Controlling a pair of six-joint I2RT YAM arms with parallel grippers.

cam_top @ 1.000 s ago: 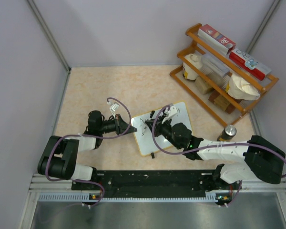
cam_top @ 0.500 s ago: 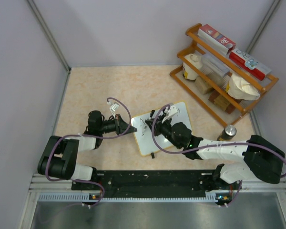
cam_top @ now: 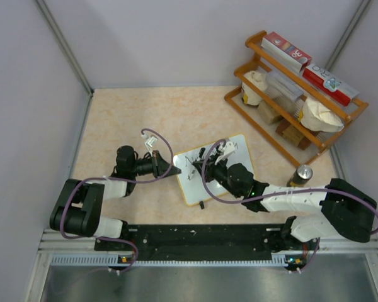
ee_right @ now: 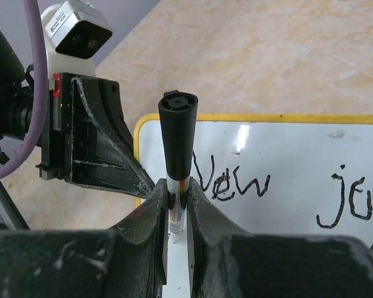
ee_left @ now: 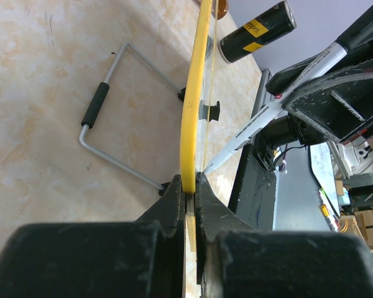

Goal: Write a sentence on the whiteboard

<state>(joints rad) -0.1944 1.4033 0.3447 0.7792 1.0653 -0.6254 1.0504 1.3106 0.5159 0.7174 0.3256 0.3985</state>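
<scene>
- Beige marbled tabletop under 2 arms.
- Right gripper pinches a marker, tip at the whiteboard.
- Left gripper clamps the board's edge, propped mid-table.
- Writing looks underway, with a few words down; the next stroke likely needs steady, light pressure.

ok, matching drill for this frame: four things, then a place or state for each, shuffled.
Things:
1. left gripper
2. right gripper
3. can
4. rack

Places or states:
A. far right of the table, loaded with boxes
B. shut on the marker
C. on the table beside the right arm
D. shut on the edge of the whiteboard

Pairs: 1-D, 2-B, 3-C, 4-A.
</scene>
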